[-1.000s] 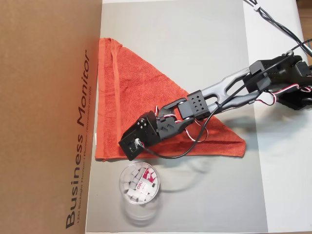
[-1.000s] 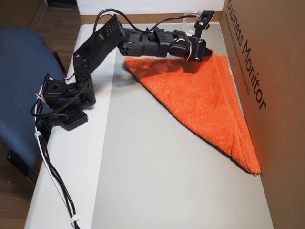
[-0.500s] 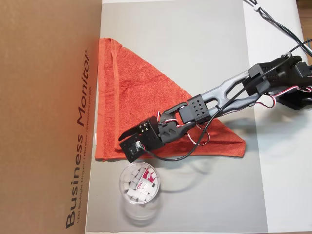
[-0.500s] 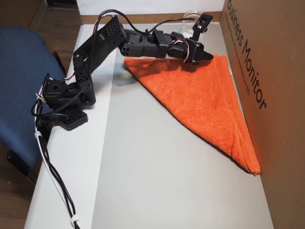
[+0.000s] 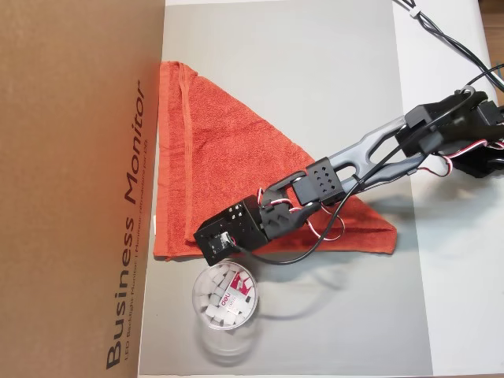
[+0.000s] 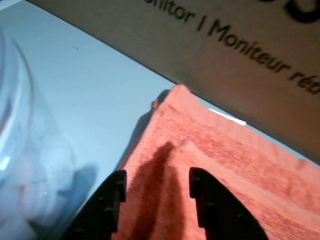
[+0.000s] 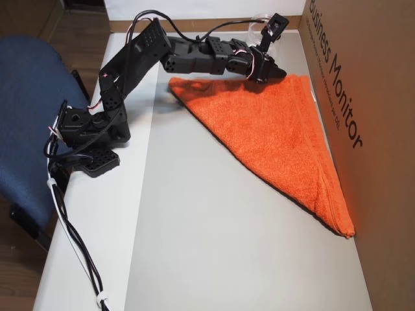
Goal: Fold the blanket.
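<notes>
The blanket (image 5: 213, 165) is an orange-red terry towel lying folded into a triangle on the grey mat, one long side against the cardboard box. It also shows in another overhead view (image 7: 285, 136) and fills the lower right of the wrist view (image 6: 225, 170). My gripper (image 5: 199, 236) hovers over the blanket's corner region nearest the tub, also seen from the other side (image 7: 279, 73). In the wrist view the gripper (image 6: 156, 181) is open, its two black fingertips (image 6: 117, 187) apart just above the cloth, with nothing between them.
A clear round tub (image 5: 225, 295) of white pieces stands just off the blanket's edge, close beside the gripper, and looms at the left of the wrist view (image 6: 25, 165). A large cardboard box (image 5: 79, 173) walls one side. The arm's base (image 7: 87, 129) and cables sit on the white table.
The gripper head has rolled and shifted slightly along the blanket's edge beside the tub. The blanket's folded corner by the gripper has settled down flat, and the tub has not moved.
</notes>
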{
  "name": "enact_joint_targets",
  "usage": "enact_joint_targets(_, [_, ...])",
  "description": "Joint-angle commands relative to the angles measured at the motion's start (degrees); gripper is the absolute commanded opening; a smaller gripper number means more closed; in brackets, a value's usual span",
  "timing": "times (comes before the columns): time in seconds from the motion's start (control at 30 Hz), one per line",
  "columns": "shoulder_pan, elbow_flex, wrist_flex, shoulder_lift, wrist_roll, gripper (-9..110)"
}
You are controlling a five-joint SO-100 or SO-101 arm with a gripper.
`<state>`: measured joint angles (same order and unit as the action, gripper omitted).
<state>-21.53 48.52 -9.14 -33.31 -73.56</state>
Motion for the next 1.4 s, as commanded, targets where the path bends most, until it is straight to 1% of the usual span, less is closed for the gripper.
enact_joint_targets(0.0, [-0.4,3.0,-0.1,-8.9,-0.5,12])
enact_joint_targets(0.33, [-0.8,18.0,-0.1,-25.4,0.4,12])
enact_joint_targets(0.87, [-0.8,47.7,-0.3,-55.1,0.6,12])
enact_joint_targets(1.03, [-1.2,55.9,-7.1,-65.7,7.3,12])
enact_joint_targets(1.17, [-1.7,61.3,-12.8,-74.1,8.8,12])
enact_joint_targets(1.37, [-3.5,70.6,-17.0,-85.3,9.2,12])
